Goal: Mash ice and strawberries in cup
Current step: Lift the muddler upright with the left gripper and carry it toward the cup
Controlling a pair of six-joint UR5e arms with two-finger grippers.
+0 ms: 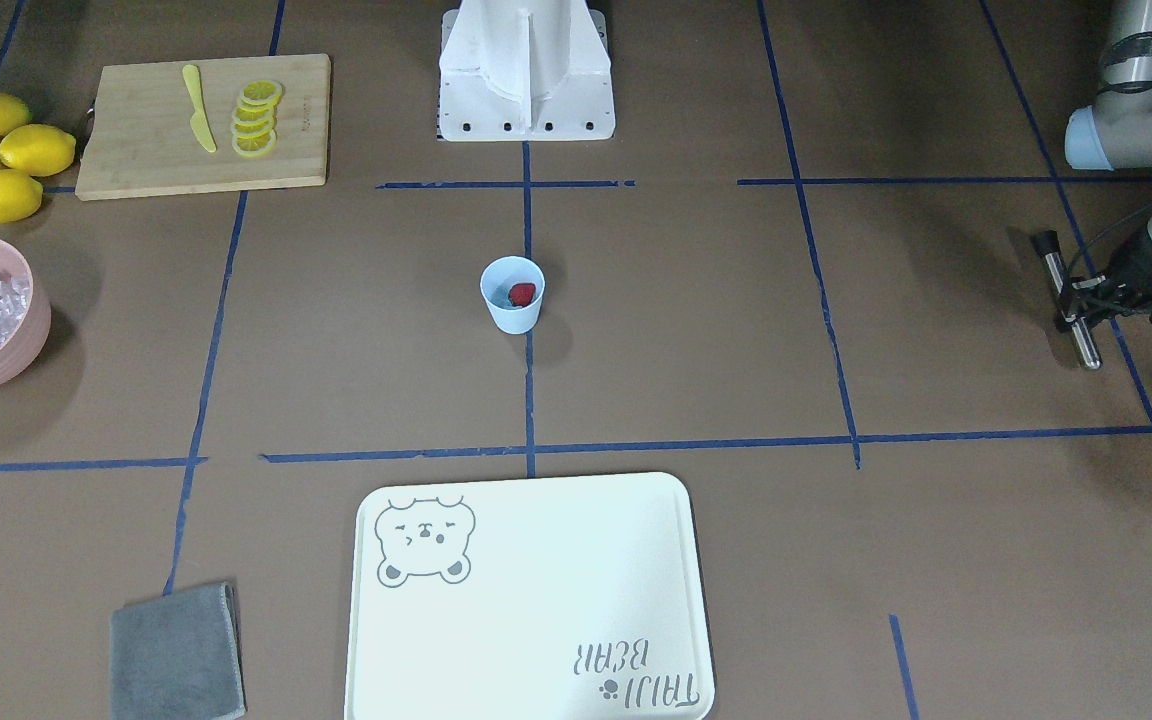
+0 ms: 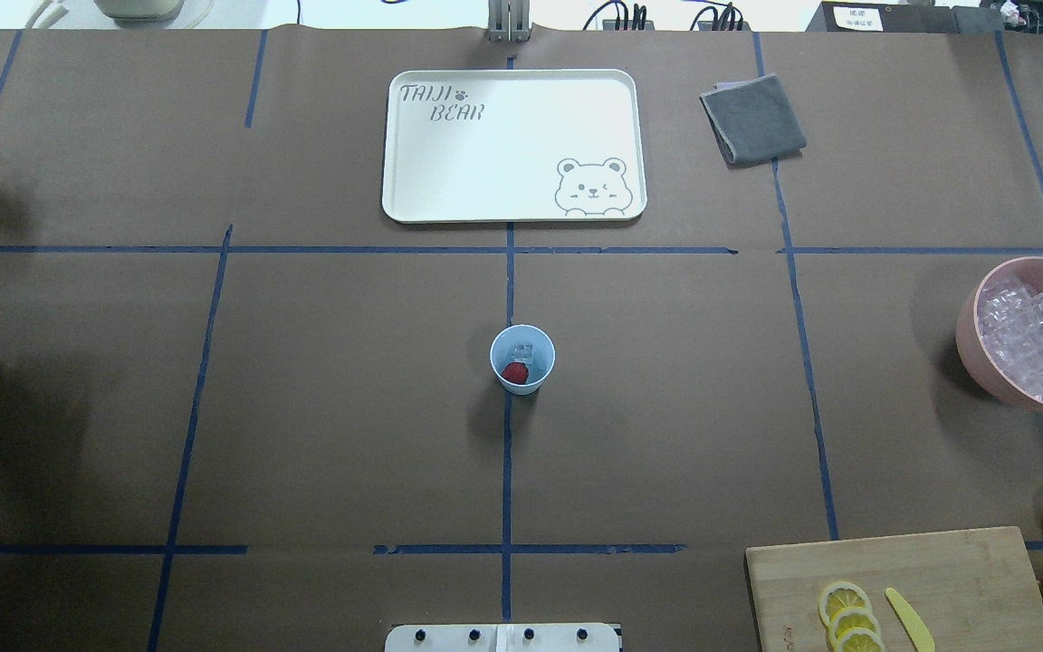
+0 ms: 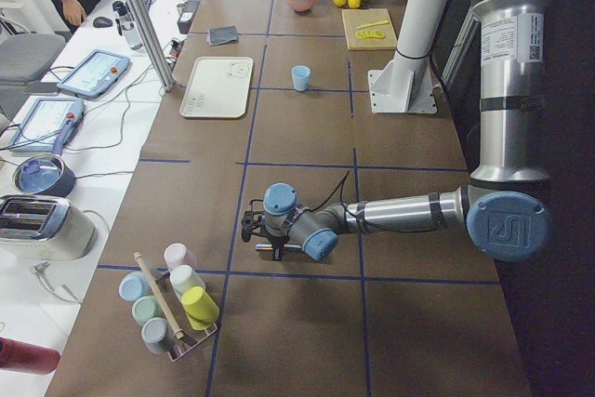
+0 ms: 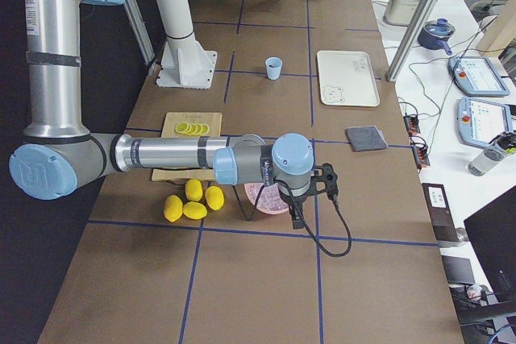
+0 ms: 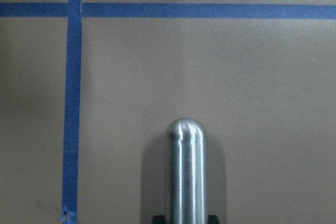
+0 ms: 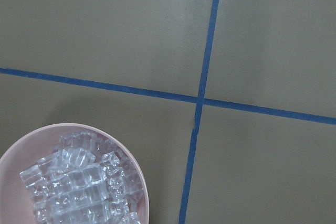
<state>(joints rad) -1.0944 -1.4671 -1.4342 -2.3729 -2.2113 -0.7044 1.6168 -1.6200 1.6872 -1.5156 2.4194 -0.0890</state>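
Pale-blue tapered cup, red strawberry inside.

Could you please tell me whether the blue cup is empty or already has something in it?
Not empty: the overhead view shows a strawberry and a clear ice cube lying inside the cup.

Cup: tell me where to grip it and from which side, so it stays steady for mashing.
Grip the cup by its outer wall, just under the rim, coming in level from the robot's right. It stands upright, handleless and tapered, so the wall is the only hold. Keep the mouth free: the strawberry and ice lie inside, and the left pincer holds the rod.
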